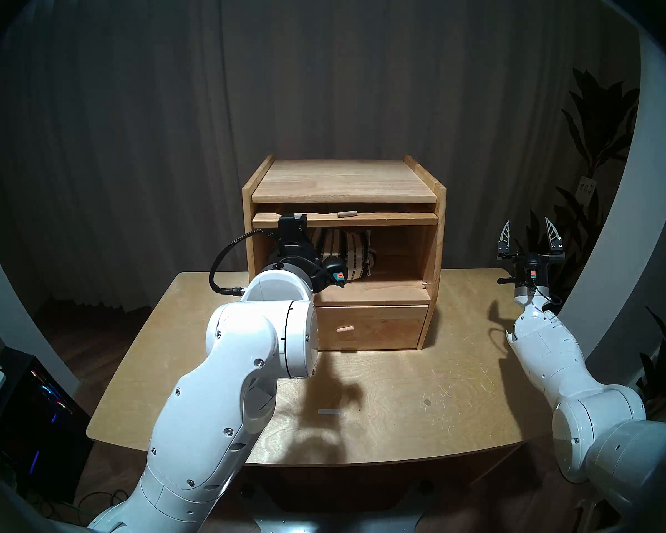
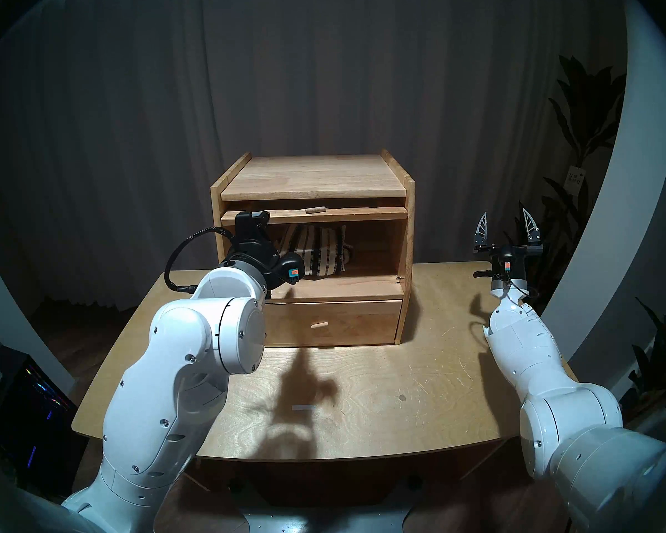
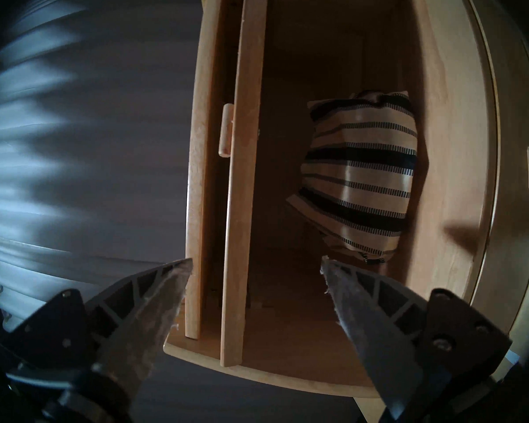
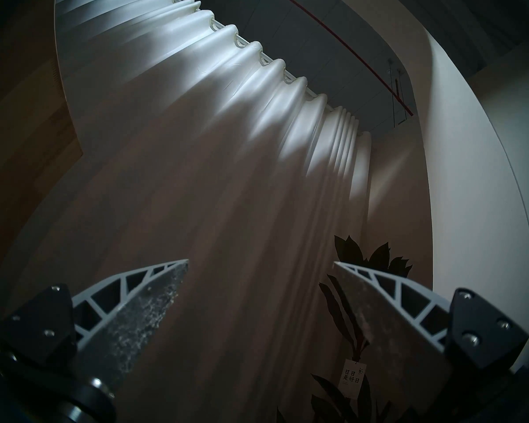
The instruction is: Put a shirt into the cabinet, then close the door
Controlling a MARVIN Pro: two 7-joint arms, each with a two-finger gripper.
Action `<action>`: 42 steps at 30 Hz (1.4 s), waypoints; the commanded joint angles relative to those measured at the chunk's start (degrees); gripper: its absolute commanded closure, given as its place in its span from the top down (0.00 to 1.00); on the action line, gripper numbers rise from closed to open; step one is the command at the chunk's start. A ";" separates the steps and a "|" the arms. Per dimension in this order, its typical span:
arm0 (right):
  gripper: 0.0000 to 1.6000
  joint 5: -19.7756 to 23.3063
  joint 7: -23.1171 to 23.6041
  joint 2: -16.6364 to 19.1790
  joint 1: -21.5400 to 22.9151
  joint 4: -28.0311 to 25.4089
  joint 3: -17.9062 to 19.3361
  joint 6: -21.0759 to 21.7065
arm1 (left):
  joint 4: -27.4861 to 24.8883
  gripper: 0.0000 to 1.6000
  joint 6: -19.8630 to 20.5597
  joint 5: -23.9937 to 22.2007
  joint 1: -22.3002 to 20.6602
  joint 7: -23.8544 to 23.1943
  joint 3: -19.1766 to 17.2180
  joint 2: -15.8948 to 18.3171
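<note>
The light-wood cabinet (image 1: 343,178) stands at the back of the table. Its door (image 1: 381,218) is swung up flat under the top board, its peg handle (image 1: 347,213) sticking up. The cream, dark-striped shirt (image 1: 347,251) (image 3: 361,181) lies inside the compartment, near the middle. My left gripper (image 1: 293,220) (image 3: 257,263) is at the door's left front corner. It is open, and in the left wrist view the door's edge (image 3: 242,169) passes between its fingers without touching them. My right gripper (image 1: 527,222) (image 4: 260,262) is open and empty, raised beyond the cabinet's right side.
Under the compartment a drawer (image 1: 370,328) with a peg knob is pushed in. The wooden table (image 1: 400,386) carries a small white strip (image 1: 329,412) near the front. A leafy plant (image 1: 593,136) stands at the right, a dark box (image 1: 27,405) on the floor at the left.
</note>
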 commanded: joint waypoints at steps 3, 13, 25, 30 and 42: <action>1.00 0.10 -0.30 0.47 1.05 -0.77 -0.22 -0.25 | 6.26 0.90 -1.68 -0.94 -5.38 6.47 0.13 -1.96; 1.00 0.41 -0.64 0.65 1.06 -0.79 -0.81 -0.25 | 12.35 0.91 -2.16 -1.27 -8.92 10.41 -0.97 -3.12; 1.00 0.79 -1.10 0.91 1.19 -0.58 -1.64 -0.25 | 19.95 0.89 -0.35 0.85 -11.74 11.89 -1.77 -5.06; 1.00 0.96 -1.27 1.01 1.17 -0.62 -1.94 -0.25 | 22.93 0.89 -0.11 0.53 -13.17 14.58 -1.67 -6.29; 1.00 1.37 -1.69 1.26 1.22 -0.59 -2.72 -0.25 | 27.40 0.86 -0.39 0.24 -15.74 17.94 -2.17 -7.13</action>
